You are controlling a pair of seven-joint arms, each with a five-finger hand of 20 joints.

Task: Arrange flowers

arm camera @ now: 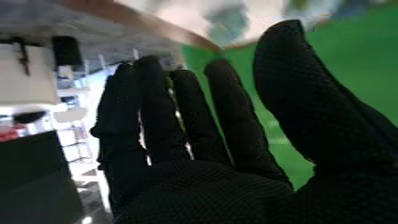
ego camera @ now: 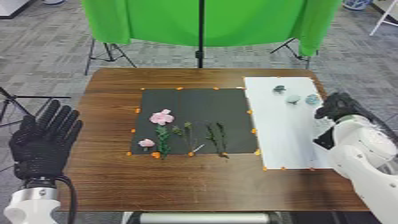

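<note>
right hand (ego camera: 342, 105) open, fingers straight, and the nearest blue-green flower (ego camera: 312, 99) lies just off to its left, two more blooms (ego camera: 293, 100) farther that way, long axis unclear; left hand (ego camera: 43, 145), open too, well apart, so it looks like the right's pick

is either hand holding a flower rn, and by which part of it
Nothing is held: the left hand and the right hand are both open and empty.
</note>
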